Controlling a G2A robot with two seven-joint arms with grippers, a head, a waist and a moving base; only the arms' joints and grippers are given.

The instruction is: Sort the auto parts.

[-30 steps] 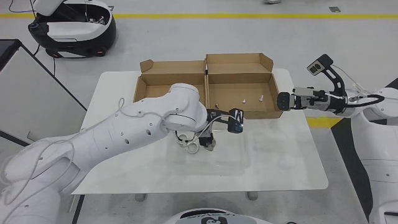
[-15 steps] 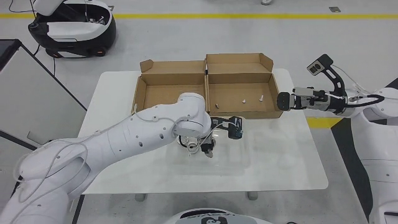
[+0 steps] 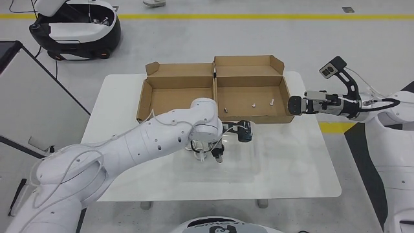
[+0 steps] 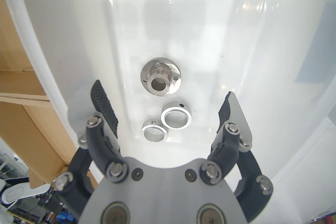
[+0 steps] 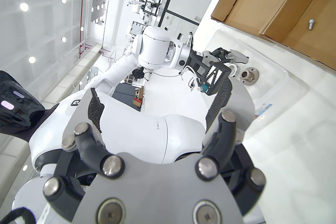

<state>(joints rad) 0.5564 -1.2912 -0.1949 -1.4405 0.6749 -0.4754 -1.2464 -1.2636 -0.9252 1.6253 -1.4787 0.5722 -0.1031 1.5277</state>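
Top view: the left gripper hangs low over the clear tray on the white table, just in front of the two-compartment cardboard box. The box's right compartment holds small bolts, and the right gripper sits just off its right end. Left wrist view: fingers spread wide, nothing held; in the tray below lie a flanged metal hub, a larger ring collar and a smaller ring collar, the collars touching and the hub just beside. Right wrist view: right gripper wide and empty, well apart from the hub.
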